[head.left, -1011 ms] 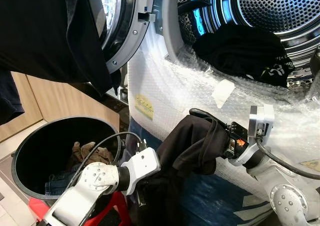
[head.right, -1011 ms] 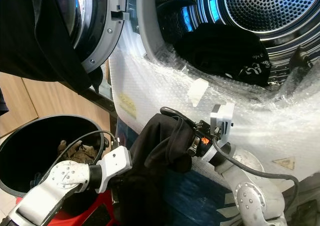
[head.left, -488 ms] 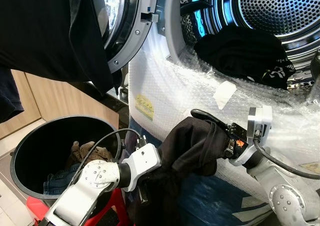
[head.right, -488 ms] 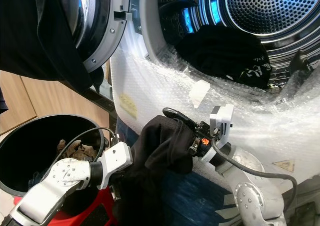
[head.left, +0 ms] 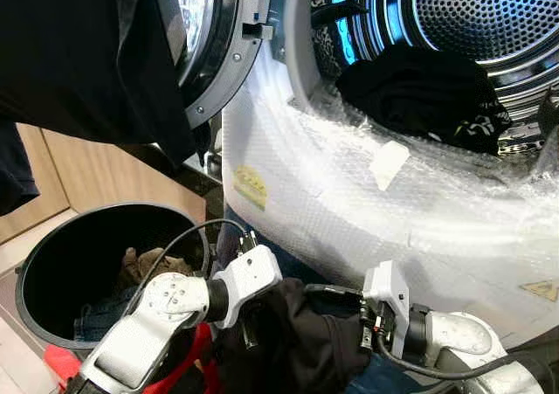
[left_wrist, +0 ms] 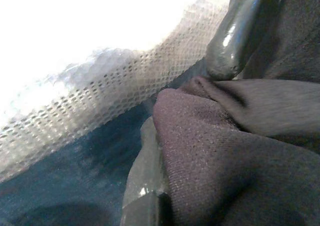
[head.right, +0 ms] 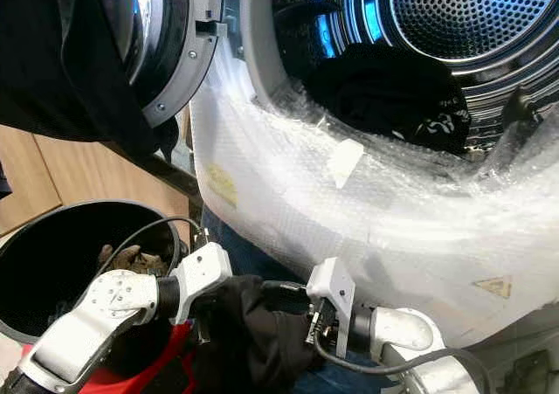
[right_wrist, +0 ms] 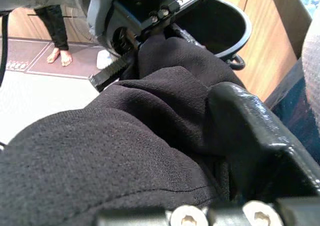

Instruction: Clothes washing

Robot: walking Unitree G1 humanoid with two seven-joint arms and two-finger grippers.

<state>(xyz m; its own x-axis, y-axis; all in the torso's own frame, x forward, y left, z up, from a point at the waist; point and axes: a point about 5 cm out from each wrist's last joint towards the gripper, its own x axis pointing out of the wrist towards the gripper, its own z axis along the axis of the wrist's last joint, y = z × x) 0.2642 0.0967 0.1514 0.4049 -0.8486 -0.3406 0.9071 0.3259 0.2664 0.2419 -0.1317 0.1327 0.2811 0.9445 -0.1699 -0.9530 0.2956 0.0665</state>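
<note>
Loading is partway done, I'd say. The washing machine [head.left: 349,193], wrapped in bubble wrap, fills the upper right of the frame with its door [head.left: 210,44] swung open at upper left, and one dark garment [head.left: 419,88] already lies in the drum [head.left: 489,10]. The black laundry basket [head.left: 52,254] at lower left has more clothes [head.left: 144,267] in the bottom, so there's plenty left to move. Right now both grippers are low in the bottom centre of the frame, bunched into a black garment [head.left: 306,350] just below the machine's front. The left gripper [left_wrist: 175,136] has its fingers clamped on the cloth, and the right gripper [right_wrist: 165,85] is open at the same piece. It hasn't gone up to the drum opening yet.
</note>
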